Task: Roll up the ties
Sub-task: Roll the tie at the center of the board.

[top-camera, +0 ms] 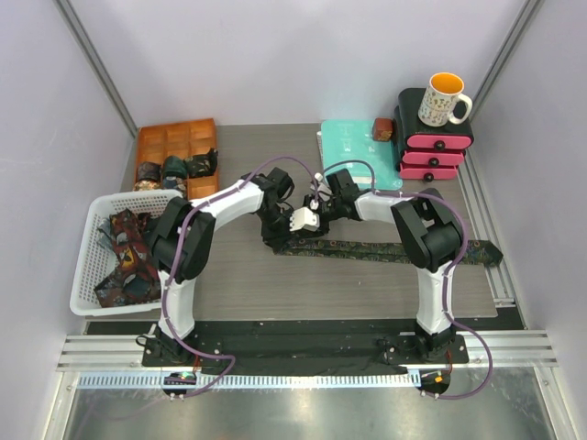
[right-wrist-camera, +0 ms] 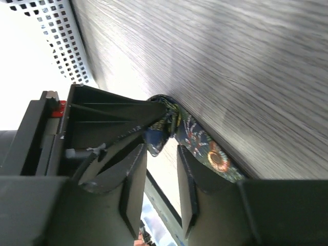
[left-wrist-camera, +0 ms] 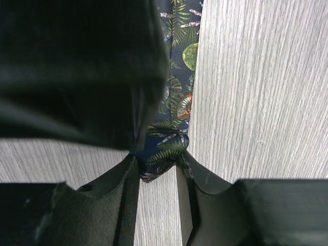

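A long dark tie (top-camera: 404, 250) with a fern and flower print lies flat across the table. My left gripper (top-camera: 295, 229) is partly open around its bunched left end (left-wrist-camera: 177, 77), which sits between the tips (left-wrist-camera: 158, 161). My right gripper (top-camera: 312, 227) faces it from the right. Its jaws (right-wrist-camera: 161, 148) stand apart, with the folded tie end (right-wrist-camera: 205, 146) hanging at the fingertips. The left gripper's body (right-wrist-camera: 102, 133) fills the left of the right wrist view. More ties lie in a white basket (top-camera: 87, 247), and rolled ties sit in an orange tray (top-camera: 151, 137).
A teal folder (top-camera: 353, 151) lies at the back with a small reddish roll (top-camera: 383, 129) on it. Pink drawers (top-camera: 433, 151) with a mug (top-camera: 443, 99) on top stand at the back right. Grey walls close in both sides.
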`<state>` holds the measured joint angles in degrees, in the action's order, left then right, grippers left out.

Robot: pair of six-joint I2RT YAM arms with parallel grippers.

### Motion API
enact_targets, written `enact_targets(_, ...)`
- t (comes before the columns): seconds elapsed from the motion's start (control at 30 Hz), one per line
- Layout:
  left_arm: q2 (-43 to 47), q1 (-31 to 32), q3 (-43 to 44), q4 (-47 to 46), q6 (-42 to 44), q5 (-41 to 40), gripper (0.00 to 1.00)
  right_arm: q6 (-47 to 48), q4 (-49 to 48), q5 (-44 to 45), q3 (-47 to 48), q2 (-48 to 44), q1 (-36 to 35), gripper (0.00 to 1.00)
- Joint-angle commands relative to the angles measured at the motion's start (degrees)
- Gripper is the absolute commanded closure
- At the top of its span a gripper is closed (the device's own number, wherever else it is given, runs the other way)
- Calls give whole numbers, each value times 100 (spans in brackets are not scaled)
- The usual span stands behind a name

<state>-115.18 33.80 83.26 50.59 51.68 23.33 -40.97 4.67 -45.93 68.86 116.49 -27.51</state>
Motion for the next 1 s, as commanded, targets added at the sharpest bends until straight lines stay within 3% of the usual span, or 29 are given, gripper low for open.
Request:
enact_targets(0.0, -515, 65, -232, 56, 211, -338, 67, -245, -606, -118, -57, -285, -114, 62)
enact_targets(0.43, -541, 56, -188, 83, 202, -329, 64, -95, -625, 120, -13, 49, -413, 64)
enact_targets(0.57, -559, 56, -188, 74, 185, -338, 63, -25, -616, 172, -39, 76, -440, 79)
enact_targets(0.63, -550, 56, -188, 65, 176, -338, 61, 62, -502, 242, -57, 111, -405, 93)
enact_targets(0.7, -524, 39, -196, 48, 184, -329, 58, 107, -319, 321, -136, 120, -326, 99)
enact_targets(0.97, -217, -224, -197, 21, 237, 99, 33, 450, 140, 498, -215, 93, -123, 99)
